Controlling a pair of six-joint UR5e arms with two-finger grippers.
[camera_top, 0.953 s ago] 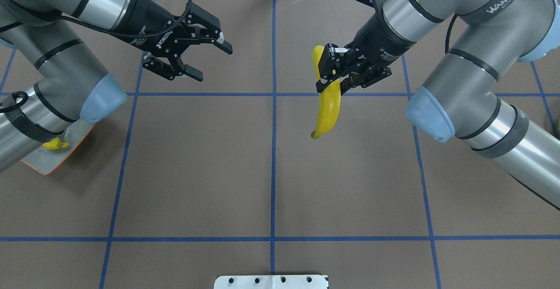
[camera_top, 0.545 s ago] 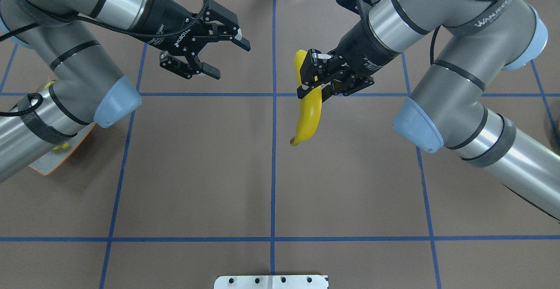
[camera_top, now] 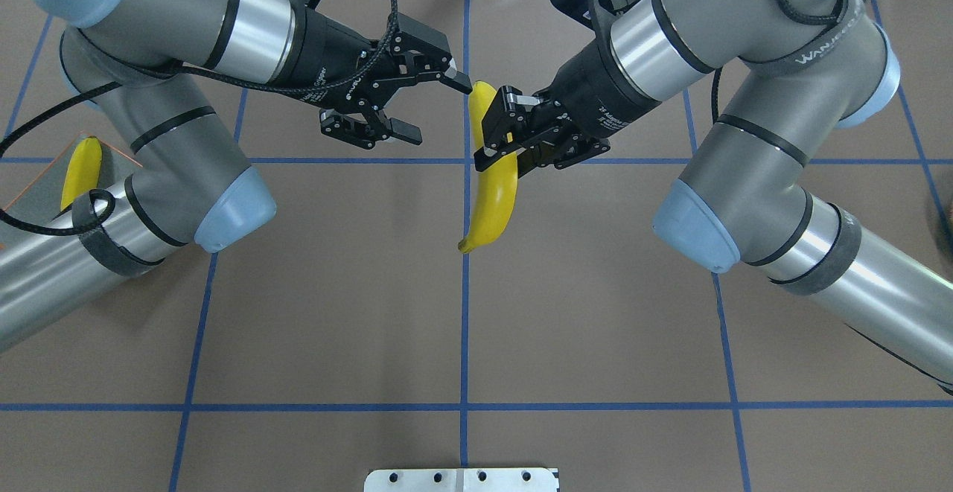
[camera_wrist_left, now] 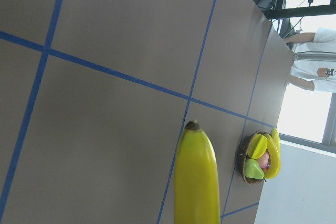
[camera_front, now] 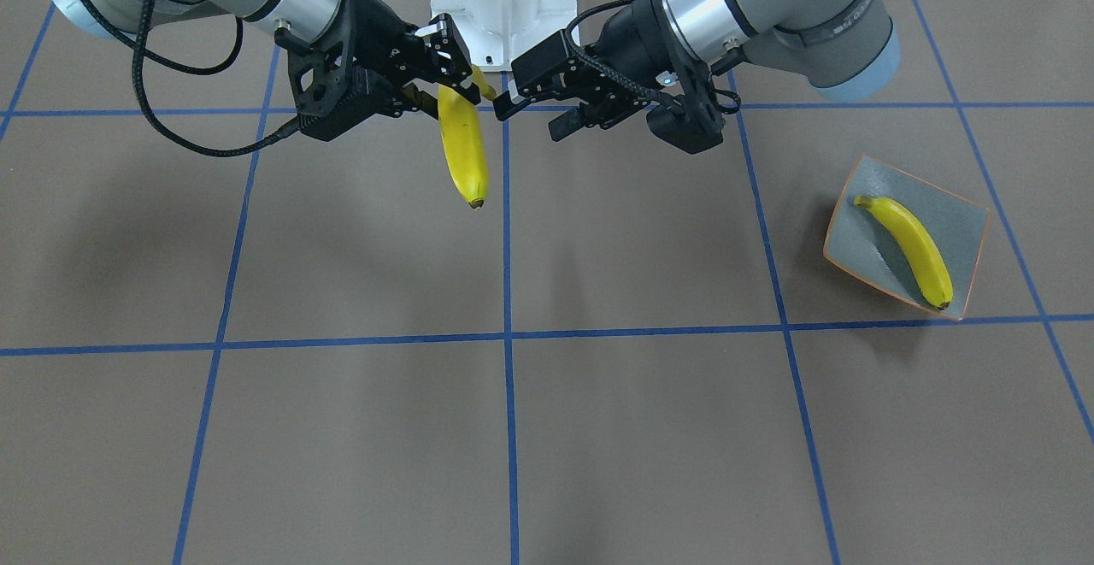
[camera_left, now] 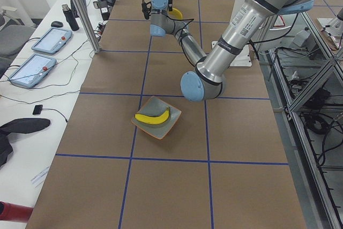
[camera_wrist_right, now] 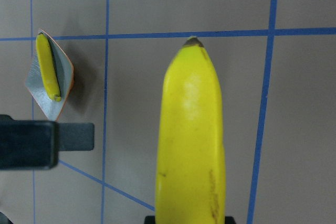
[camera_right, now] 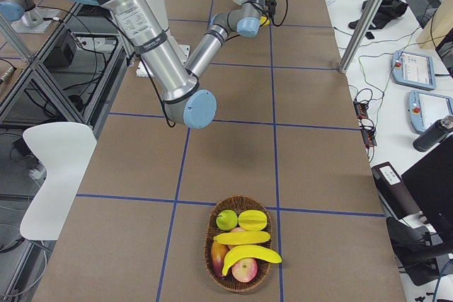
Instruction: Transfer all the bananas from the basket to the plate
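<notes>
Right gripper: the right gripper (camera_top: 497,137) has its fingers (camera_top: 493,114) clamped across the upper part of a banana, one on each side of it.
Held banana: the held banana (camera_top: 494,198) hangs in the air over the bench (camera_top: 335,313), close to the centre blue tape line. Its long free end curves down and away from the robot, and the dark tip is at the bottom.
Left gripper: the left gripper (camera_top: 438,110) faces the right one from across the centre line with its fingers (camera_top: 402,133) spread apart and nothing between them. The upper finger's tip is just beside the top end of the held banana; whether it touches cannot be told.
Plate: the plate (camera_front: 959,225) lies flat on the bench, well out on the robot's left side and apart from both grippers.
Plate banana: the plate banana (camera_front: 911,245) lies lengthwise across the plate from one corner toward the opposite one.
Basket: the basket (camera_right: 210,233) stands at the bench end on the robot's right, far from both arms.
Basket banana: the basket banana (camera_right: 252,254) lies curved on top of other yellow, green and red fruit.
Bench: brown cover crossed by a grid of blue tape lines.
</notes>
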